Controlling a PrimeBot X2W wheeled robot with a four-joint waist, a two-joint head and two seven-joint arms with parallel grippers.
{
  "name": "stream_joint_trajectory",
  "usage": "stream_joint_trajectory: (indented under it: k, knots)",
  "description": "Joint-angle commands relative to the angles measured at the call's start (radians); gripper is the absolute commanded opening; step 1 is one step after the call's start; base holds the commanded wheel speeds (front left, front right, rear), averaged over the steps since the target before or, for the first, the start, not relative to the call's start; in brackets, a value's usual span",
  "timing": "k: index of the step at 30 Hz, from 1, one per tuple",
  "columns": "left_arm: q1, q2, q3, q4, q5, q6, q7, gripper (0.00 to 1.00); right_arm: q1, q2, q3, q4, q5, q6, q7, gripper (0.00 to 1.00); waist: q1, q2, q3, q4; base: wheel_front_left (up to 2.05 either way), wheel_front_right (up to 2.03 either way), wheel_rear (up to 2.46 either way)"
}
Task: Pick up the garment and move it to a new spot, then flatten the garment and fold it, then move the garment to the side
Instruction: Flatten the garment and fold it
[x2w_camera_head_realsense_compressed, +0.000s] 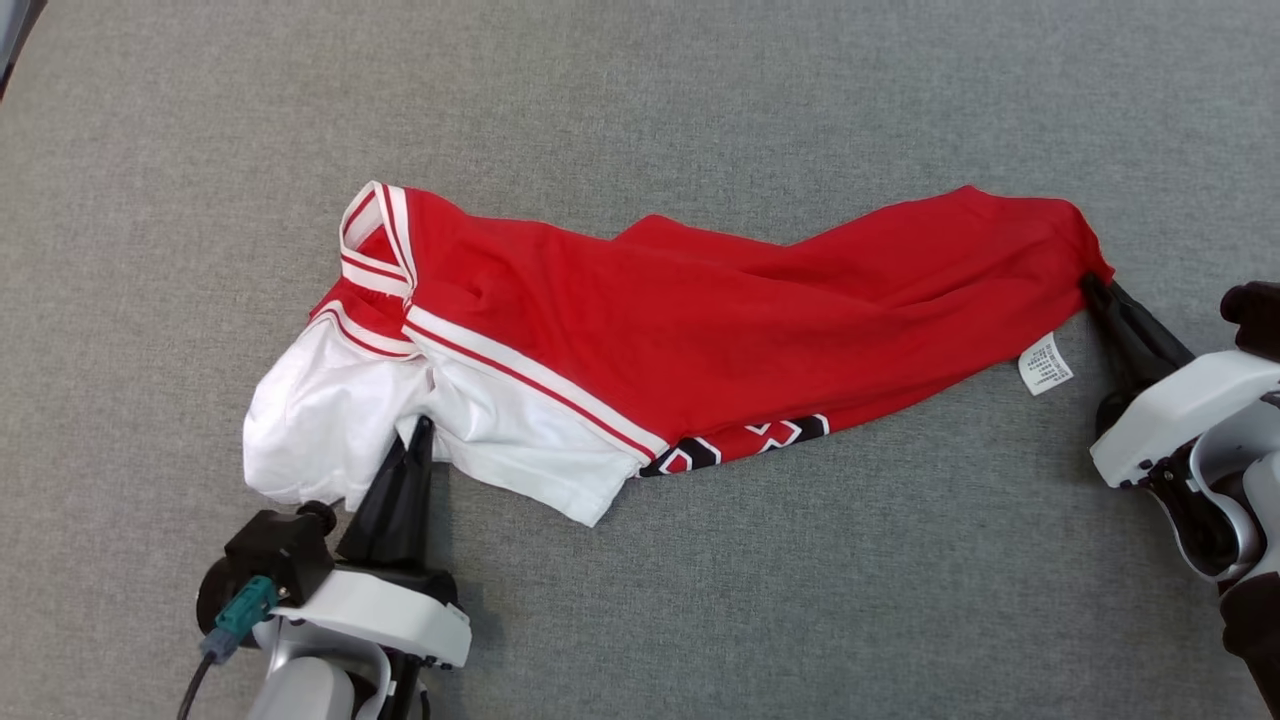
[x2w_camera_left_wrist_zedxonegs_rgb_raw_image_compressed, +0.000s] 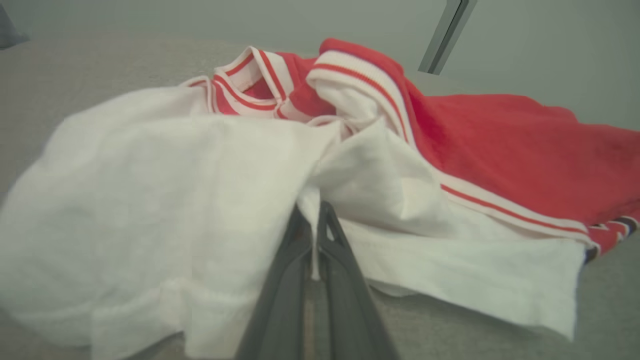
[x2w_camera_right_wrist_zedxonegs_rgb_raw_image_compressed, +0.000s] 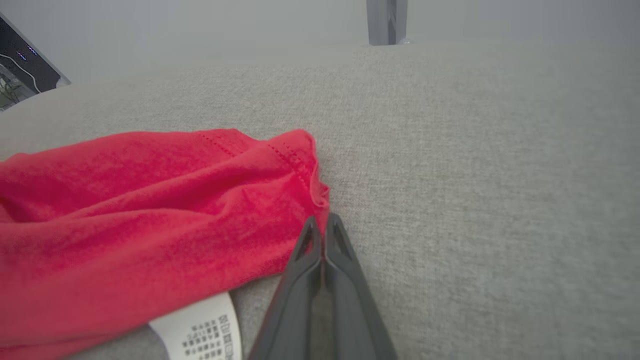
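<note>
Red-and-white garment (x2w_camera_head_realsense_compressed: 700, 330), head view: laid across frame centre on grey mat (x2w_camera_head_realsense_compressed: 800, 600); white end at lower left, red body running toward right edge; creased, not yet flat. At lower left, left gripper (x2w_camera_head_realsense_compressed: 420, 432), fingers closed on white end. At right edge, right gripper (x2w_camera_head_realsense_compressed: 1097, 287), fingers closed at red hem corner, cloth drawn out to tips. Just beside, white label (x2w_camera_head_realsense_compressed: 1045, 363), lying on mat.

Left wrist view: garment (x2w_camera_left_wrist_zedxonegs_rgb_raw_image_compressed: 165, 210) bunched across centre and left, red stretch at upper right. From bottom centre, fingers (x2w_camera_left_wrist_zedxonegs_rgb_raw_image_compressed: 345, 285) shut, thin strip of white cloth pinched between.

Right wrist view: garment (x2w_camera_right_wrist_zedxonegs_rgb_raw_image_compressed: 150, 210) across left half, hem corner at centre. From bottom centre, fingers (x2w_camera_right_wrist_zedxonegs_rgb_raw_image_compressed: 297, 285) shut, tips touching hem edge; bite shallow, apparently holding. At bottom, left of fingers, label (x2w_camera_right_wrist_zedxonegs_rgb_raw_image_compressed: 205, 330).

Step judged in hand: flattening by stretch between two grips. To do well: draw both ends apart evenly and slowly, low over mat; watch shallow right-hand bite for slip; regrasp deeper if hem escapes; lift slightly to free folds under white end before laying down.
</note>
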Motion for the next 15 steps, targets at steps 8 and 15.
stream_joint_trajectory:
  k: [8,15]
  knots:
    - [-0.035,0.063,0.030,-0.123,0.015,0.029,0.044,0.00,0.034,-0.018,-0.028,-0.045,0.064,0.000,-0.129,0.00,0.0000,0.0000,-0.065,-0.034,0.00,0.00,0.00]
    - [-0.093,0.139,0.066,-0.296,0.027,0.047,0.138,0.00,0.063,-0.029,-0.089,-0.187,0.109,0.000,-0.142,0.00,0.0000,0.0000,-0.133,-0.092,0.00,0.00,0.00]
